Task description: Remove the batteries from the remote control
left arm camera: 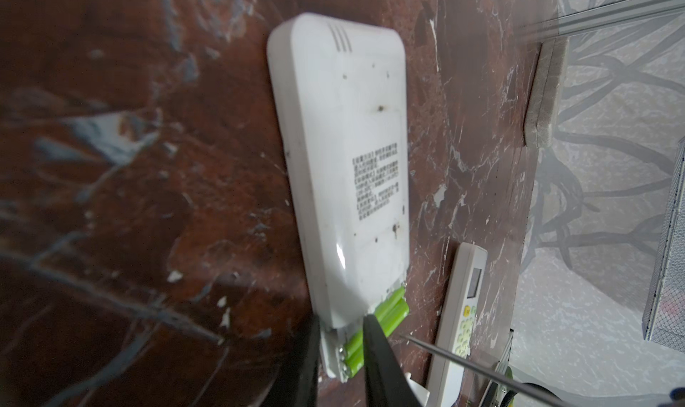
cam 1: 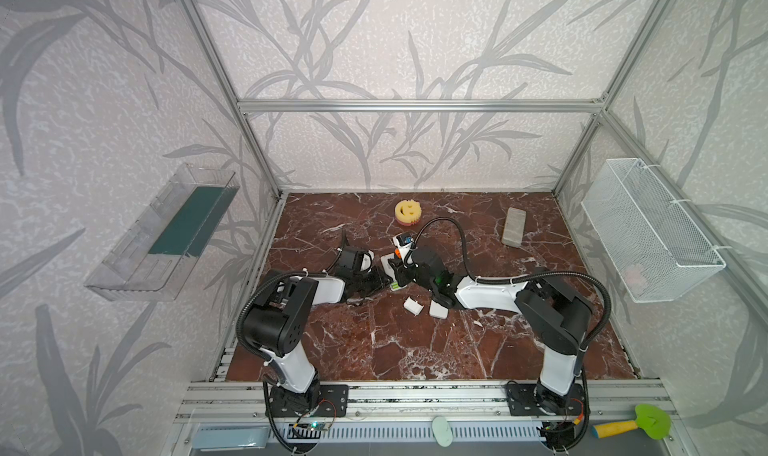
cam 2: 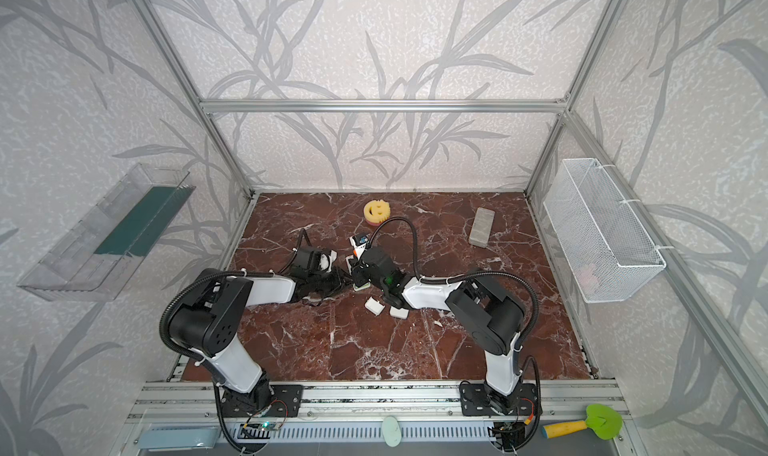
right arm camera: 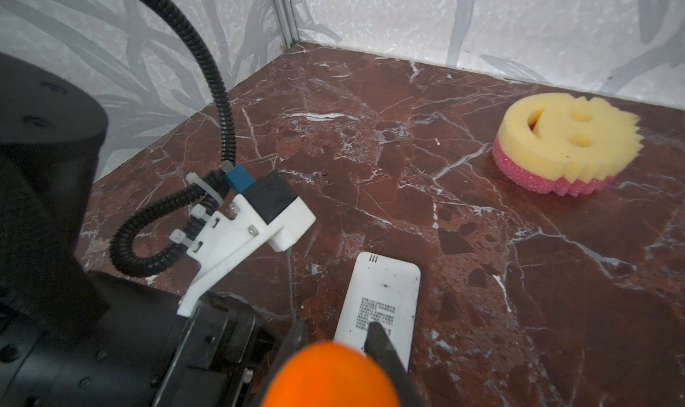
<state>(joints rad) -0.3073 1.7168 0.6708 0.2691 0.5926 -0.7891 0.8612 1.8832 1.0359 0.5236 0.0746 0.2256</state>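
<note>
Left wrist view, nearest first: the left pincer (left arm camera: 339, 353) is clenched on the battery end of the face-down remote control (left arm camera: 344, 157), one dark finger crossing the batteries (left arm camera: 385, 314). Those lime-green cells sit side by side in the open compartment, their long axes across the remote's length, which runs away from this pincer. Just past them a thin metal shaft (left arm camera: 463, 364) points toward the cells, so the right arm seems placed to pry. Its right pincer (right arm camera: 335, 344) grasps an orange screwdriver handle (right arm camera: 330, 375). Farther off, a second remote (left arm camera: 461, 312) lies on the bench (left arm camera: 148, 164).
</note>
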